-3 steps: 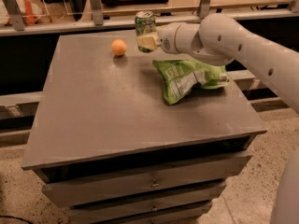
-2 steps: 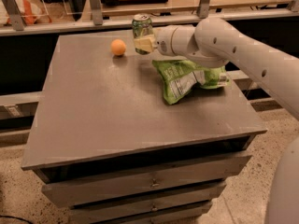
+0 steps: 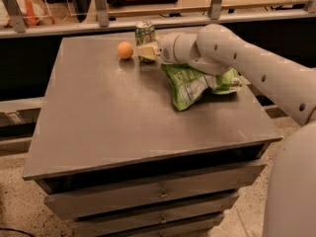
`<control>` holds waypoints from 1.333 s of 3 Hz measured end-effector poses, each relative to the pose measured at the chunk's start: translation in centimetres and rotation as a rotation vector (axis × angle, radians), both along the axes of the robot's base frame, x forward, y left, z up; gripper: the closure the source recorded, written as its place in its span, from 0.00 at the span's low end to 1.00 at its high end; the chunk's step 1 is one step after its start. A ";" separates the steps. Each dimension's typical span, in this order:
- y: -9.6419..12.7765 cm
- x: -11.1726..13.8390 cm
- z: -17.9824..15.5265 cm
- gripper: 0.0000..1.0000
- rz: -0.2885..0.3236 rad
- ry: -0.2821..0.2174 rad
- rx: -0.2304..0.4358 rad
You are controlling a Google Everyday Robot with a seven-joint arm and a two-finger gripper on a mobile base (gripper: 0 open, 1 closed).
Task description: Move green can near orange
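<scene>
The green can (image 3: 144, 35), green-and-white with a silver top, stands upright near the far edge of the grey table (image 3: 113, 112). My gripper (image 3: 146, 51) is at the can's lower part, reaching in from the right, and is shut on it. The orange (image 3: 125, 50) lies on the table just left of the can, a small gap apart. My white arm (image 3: 237, 58) stretches in from the right above the chip bag.
A light-green chip bag (image 3: 195, 85) lies crumpled on the table's right side, under my arm. A metal rail with posts (image 3: 101, 6) runs behind the table. Drawers (image 3: 158, 194) are below the table top.
My gripper has carried the can leftward, closer to the orange. The orange and the chip bag have stayed in place.
</scene>
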State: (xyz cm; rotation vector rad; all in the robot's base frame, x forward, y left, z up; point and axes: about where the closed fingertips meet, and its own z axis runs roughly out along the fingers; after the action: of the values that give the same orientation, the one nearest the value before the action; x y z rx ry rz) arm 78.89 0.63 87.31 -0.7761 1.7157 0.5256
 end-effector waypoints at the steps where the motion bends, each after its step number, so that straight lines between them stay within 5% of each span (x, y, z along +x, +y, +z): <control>1: 0.2 0.1 -0.3 0.82 0.000 0.010 0.018; 4: -0.2 0.1 -0.6 0.12 -0.021 0.029 0.029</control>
State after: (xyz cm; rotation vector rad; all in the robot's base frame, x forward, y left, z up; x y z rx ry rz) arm 78.95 0.45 86.72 -0.7323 1.7375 0.5488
